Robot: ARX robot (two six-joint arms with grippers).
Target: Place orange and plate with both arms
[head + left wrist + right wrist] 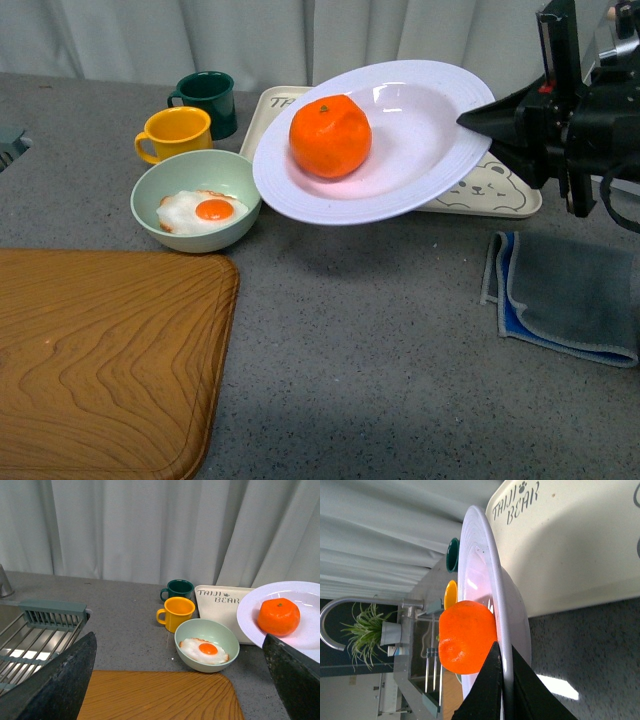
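Note:
The orange (330,136) lies inside the white plate (420,160), which hangs tilted above the counter. My right gripper (480,120) is shut on the plate's right rim. In the right wrist view the jaws (504,680) pinch the plate rim (485,555) with the orange (465,637) beside them. My left gripper (180,680) is open and empty over the wooden board; it is out of the front view. The left wrist view shows the orange (279,616) on the plate (305,640).
A pale green bowl with a fried egg (196,200) sits left of the plate. A yellow mug (176,133), a dark green mug (208,101) and a beige bear tray (490,190) stand behind. A wooden board (100,360) lies front left, a grey-blue cloth (570,295) right.

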